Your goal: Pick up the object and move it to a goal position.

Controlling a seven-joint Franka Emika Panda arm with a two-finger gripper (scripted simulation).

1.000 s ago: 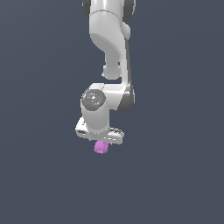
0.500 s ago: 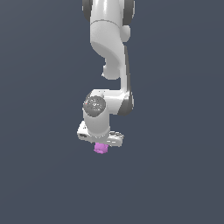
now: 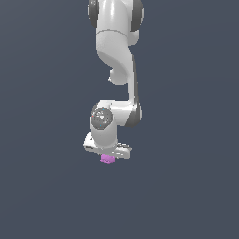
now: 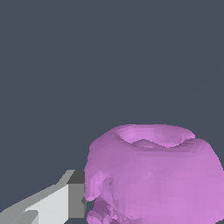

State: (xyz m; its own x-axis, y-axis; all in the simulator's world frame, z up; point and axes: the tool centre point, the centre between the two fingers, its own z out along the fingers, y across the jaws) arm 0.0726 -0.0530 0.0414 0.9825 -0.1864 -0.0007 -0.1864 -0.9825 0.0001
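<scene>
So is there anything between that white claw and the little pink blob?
Nothing shows between them. In the wrist view one finger pad meets the pink blob; in the exterior view the blob sits right under the gripper.

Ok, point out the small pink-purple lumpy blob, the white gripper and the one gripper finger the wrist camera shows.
Small pink-purple lumpy blob [image 3: 108, 159]: exterior view, its exposed underside.
White gripper [image 3: 108, 158]: exterior view, between its fingertips, at the blob.
Gripper finger [image 4: 75, 199]: wrist view, its grey pad beside the blob.
</scene>
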